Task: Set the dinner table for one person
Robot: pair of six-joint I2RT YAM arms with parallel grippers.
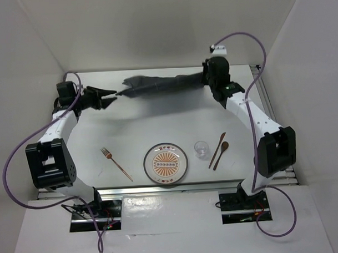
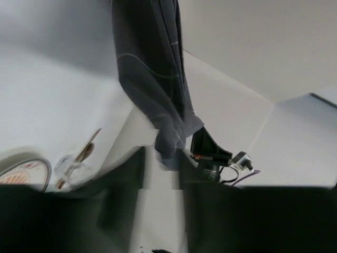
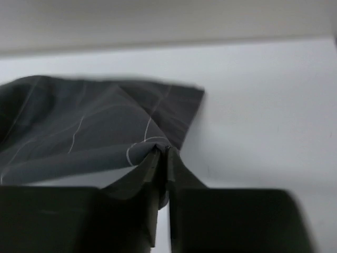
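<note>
I have the dark grey checked cloth (image 1: 162,84) held in the air by the right gripper, behind the round patterned plate (image 1: 166,163) on the large white tabletop (image 1: 130,128). The right gripper (image 3: 162,152) is clamped on one corner, and the left gripper (image 1: 113,95) is open at the other end. Judging by this, the next move is closing the left gripper on the cloth's free end.

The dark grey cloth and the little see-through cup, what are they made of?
The dark grey checked cloth looks like soft matte woven fabric: it sags and folds in the right gripper. The small clear cup looks like glass or clear plastic: the table shows through it.

Robot lab test cell, plain white enclosure walls (image 1: 38,48), bench-bolted arms, exposed purple cables (image 1: 12,165)
</note>
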